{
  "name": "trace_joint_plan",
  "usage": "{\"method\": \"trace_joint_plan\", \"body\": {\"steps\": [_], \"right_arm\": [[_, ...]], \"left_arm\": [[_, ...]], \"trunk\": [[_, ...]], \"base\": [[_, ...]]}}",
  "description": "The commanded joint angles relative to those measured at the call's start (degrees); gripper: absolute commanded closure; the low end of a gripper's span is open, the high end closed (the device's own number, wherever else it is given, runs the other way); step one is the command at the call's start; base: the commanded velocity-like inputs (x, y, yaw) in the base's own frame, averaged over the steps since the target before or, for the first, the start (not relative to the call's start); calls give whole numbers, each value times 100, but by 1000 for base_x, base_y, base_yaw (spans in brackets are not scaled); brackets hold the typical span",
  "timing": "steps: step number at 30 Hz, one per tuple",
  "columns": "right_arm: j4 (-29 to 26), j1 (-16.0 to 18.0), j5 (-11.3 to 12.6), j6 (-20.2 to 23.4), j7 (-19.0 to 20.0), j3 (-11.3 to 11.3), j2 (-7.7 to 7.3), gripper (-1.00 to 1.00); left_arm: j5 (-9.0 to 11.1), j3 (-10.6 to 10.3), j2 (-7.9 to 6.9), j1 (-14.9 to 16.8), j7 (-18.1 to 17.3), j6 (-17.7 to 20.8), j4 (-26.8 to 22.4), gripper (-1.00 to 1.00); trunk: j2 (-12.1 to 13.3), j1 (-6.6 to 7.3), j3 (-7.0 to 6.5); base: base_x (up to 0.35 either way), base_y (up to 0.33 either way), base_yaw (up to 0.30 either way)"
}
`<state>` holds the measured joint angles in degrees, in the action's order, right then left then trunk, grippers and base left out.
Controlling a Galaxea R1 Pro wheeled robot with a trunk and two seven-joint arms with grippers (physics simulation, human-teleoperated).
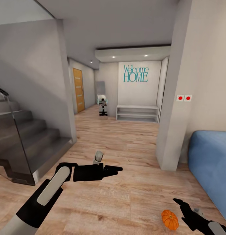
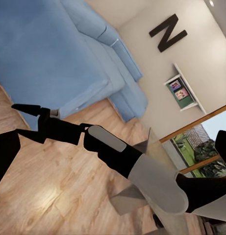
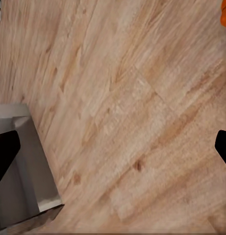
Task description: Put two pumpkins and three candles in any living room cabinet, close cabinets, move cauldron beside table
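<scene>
A pumpkin (image 1: 169, 219) sits on the wood floor (image 1: 126, 195) just beside my right gripper (image 1: 182, 205), near the blue sofa (image 1: 211, 169) — not touching the fingers, which stand parted with nothing between them. My left gripper (image 1: 115, 169) hangs above the floor well apart from the pumpkin, pointing toward the sofa — its fingers stand wide apart and empty.
</scene>
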<state>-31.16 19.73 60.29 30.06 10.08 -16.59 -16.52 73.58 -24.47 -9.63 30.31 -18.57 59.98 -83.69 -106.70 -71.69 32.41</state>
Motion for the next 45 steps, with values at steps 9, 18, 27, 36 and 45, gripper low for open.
{"method": "trace_joint_plan", "body": {"steps": [9, 18, 27, 36, 45], "right_arm": [[4, 5, -7, 115, -16, -45, -17, -100], [5, 5, -8, 108, -17, -46, -16, -100], [5, 5, -6, 101, -2, -46, -16, -100], [5, 5, 0, 97, 31, -46, -18, -100], [5, 5, 11, 94, 73, -46, -18, -100]], "left_arm": [[-46, -5, -3, 2, -59, 2, -93, -100], [-46, -6, -3, 2, -65, 2, -95, -100], [-46, -9, -3, 2, -66, 2, -103, -100], [-46, -13, -3, 2, -62, 2, -104, -100], [-54, -21, -1, 2, -60, 2, -101, -100]], "trunk": [[-366, -198, 168], [-727, -395, 330], [-1087, -593, 492], [-1448, -791, 653], [-1809, -988, 815]], "base": [[0, 0, 0], [0, 0, 0], [0, 0, 0], [0, 0, 0], [0, 0, 0]]}}
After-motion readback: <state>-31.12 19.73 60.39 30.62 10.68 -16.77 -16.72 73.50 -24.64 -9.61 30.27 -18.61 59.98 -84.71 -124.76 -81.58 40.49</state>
